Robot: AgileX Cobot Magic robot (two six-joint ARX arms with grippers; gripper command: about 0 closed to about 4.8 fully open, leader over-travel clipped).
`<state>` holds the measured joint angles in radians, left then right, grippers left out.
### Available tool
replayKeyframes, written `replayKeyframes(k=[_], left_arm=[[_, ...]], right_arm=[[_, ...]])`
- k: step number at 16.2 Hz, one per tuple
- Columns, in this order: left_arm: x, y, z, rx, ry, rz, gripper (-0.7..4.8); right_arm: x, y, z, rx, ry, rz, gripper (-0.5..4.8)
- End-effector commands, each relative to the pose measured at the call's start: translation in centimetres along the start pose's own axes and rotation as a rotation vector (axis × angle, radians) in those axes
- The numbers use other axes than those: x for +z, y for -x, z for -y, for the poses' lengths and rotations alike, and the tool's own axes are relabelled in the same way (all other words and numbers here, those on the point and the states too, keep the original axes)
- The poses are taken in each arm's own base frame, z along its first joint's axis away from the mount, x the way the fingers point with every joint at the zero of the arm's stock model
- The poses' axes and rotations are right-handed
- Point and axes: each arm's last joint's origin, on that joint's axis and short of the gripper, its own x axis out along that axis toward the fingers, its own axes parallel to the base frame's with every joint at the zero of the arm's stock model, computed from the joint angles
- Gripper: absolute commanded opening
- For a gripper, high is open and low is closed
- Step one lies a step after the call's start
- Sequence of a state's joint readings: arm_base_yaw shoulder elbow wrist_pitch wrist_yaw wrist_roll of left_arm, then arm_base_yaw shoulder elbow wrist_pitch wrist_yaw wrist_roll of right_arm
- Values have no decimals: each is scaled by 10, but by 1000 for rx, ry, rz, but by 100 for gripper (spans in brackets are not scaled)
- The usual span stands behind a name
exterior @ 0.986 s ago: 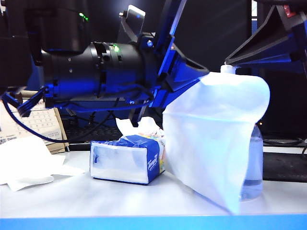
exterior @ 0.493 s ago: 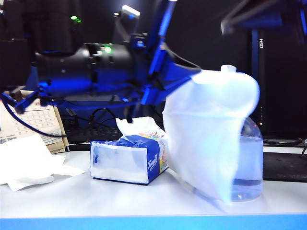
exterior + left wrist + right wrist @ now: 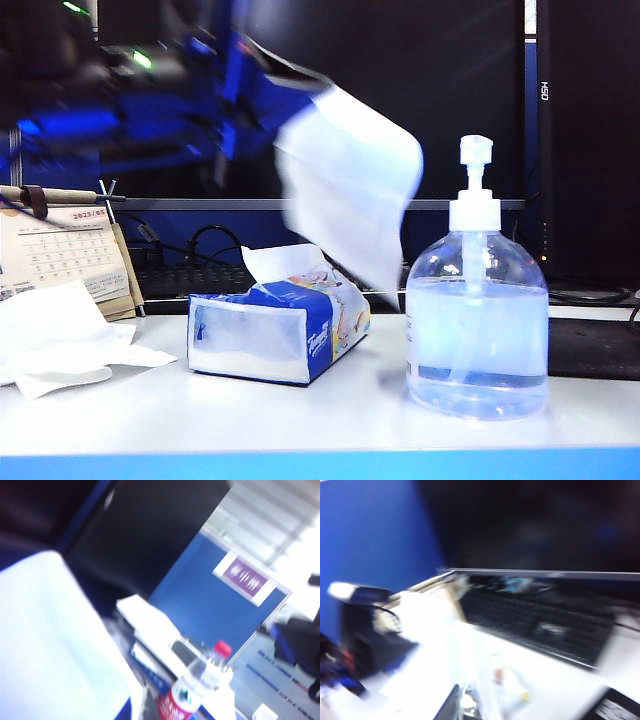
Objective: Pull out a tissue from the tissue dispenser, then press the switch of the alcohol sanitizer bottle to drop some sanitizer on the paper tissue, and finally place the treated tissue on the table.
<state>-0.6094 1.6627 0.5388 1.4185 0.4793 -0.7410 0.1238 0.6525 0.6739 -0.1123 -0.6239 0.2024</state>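
Here, a white tissue is held pinched in the blurred left gripper above the tissue pack; the right gripper, closed, is unseen.

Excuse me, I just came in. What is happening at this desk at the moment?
The left tool, blurred and shut, holds a white tissue in the air above the tissue dispenser, left of the alcohol sanitizer bottle. The bottle's switch is uncovered and nothing touches it. The right tool does not show in the exterior view and is shut. Other white tissues lie on the table at the left.
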Motion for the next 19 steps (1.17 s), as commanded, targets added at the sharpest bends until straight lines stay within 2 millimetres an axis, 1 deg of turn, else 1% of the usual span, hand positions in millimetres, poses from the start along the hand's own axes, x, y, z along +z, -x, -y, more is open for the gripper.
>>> replayKeyframes(k=[1, 2, 4, 5, 6, 7, 8, 10, 11, 12, 13, 14, 15, 16, 18, 19], left_arm=[[28, 11, 2, -66, -48, 31, -6], [44, 20, 3, -79, -74, 51, -6], [67, 34, 8, -91, -125, 58, -6], [84, 46, 15, -89, -162, 57, -6], [99, 58, 28, -84, -215, 53, -6], [110, 69, 38, -64, -262, 57, -6], [119, 80, 48, -34, -302, 48, -6], [126, 103, 66, 85, -387, 10, -6], [125, 116, 75, 184, -432, -4, -6], [121, 132, 84, 332, -470, -23, -6], [116, 142, 91, 409, -483, -41, -6], [106, 156, 101, 479, -506, -37, -6], [100, 163, 106, 489, -513, -18, -6], [90, 172, 107, 503, -510, 10, -6], [71, 180, 97, 530, -456, 12, -6], [54, 185, 82, 552, -397, -14, -6]], right_arm=[[1, 29, -6, -144, 13, 43, -4], [-2, 45, -11, -246, 22, 69, -4], [-9, 61, -18, -353, 19, 92, -4], [-16, 65, -20, -371, 11, 89, -4], [-26, 67, -19, -383, -25, 57, -4], [-32, 67, -18, -388, -52, 26, -4], [-35, 67, -18, -393, -72, -2, -4], [-38, 67, -18, -396, -87, -22, -4], [-39, 67, -18, -384, -86, -23, -4], [-40, 67, -17, -382, -82, -18, -4], [-44, 67, -17, -382, -81, -17, -4], [-52, 68, -16, -383, -86, -1, -4], [-58, 68, -15, -385, -100, 23, -4], [-69, 68, -12, -394, -143, 67, -4], [-91, 68, -9, -388, -217, 95, -4], [-105, 68, -7, -369, -248, 106, -4]])
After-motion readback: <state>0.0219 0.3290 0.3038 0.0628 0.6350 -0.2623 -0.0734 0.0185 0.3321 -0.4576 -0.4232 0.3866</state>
